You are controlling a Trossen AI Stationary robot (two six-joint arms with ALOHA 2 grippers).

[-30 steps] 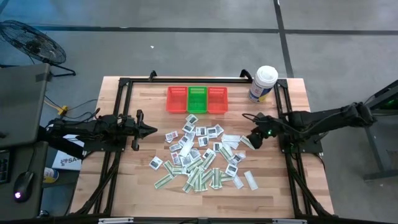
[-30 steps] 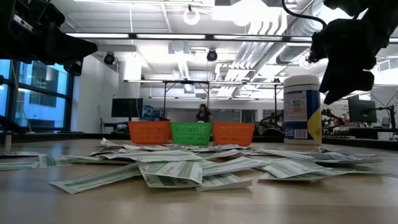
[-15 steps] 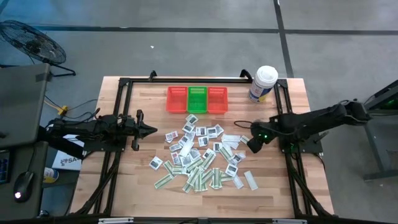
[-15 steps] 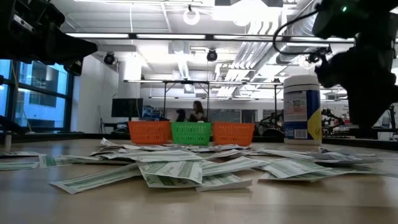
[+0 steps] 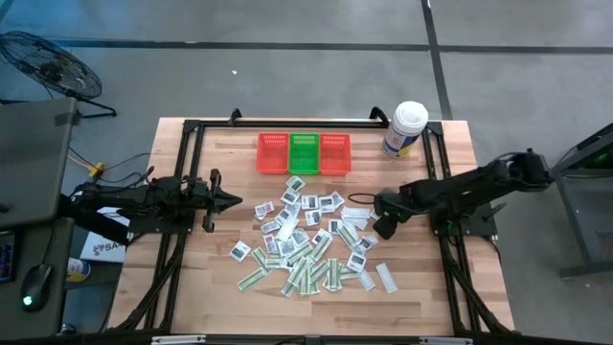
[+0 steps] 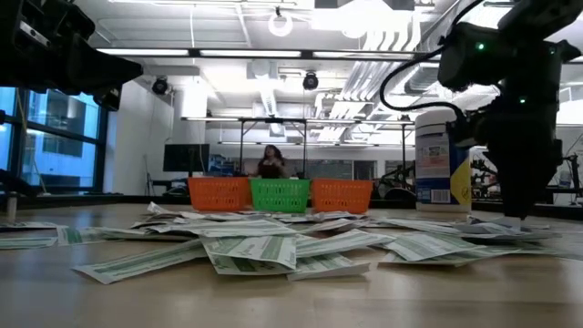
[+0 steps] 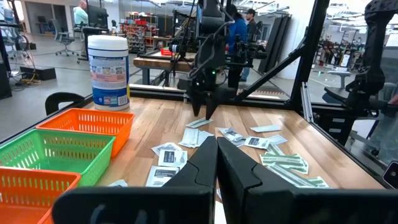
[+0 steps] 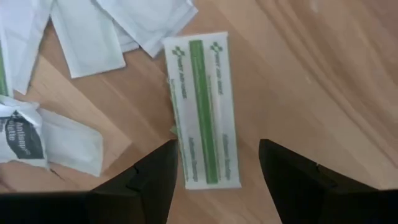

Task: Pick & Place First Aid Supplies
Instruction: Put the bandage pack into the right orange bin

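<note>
Dozens of packets (image 5: 305, 240) are lying scattered mid-table; your right gripper (image 8: 214, 163) is hovering partly open, straddling one green-striped strip (image 8: 203, 109) at the pile's right edge, while your left gripper (image 5: 233, 200) is waiting pinched closed beside the pile

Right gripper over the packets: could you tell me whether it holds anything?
Nothing held: the right gripper is open, its fingers straddling a green-and-white strip packet on the table.

Bare table (image 5: 192, 278) is lying open on both sides of the packets (image 5: 305, 240), which are crowding the middle. Three baskets (image 5: 304, 153) and a tub (image 5: 405, 129) are blocking the far edge, with the right gripper (image 5: 381, 227) hanging over the pile's right fringe.
</note>
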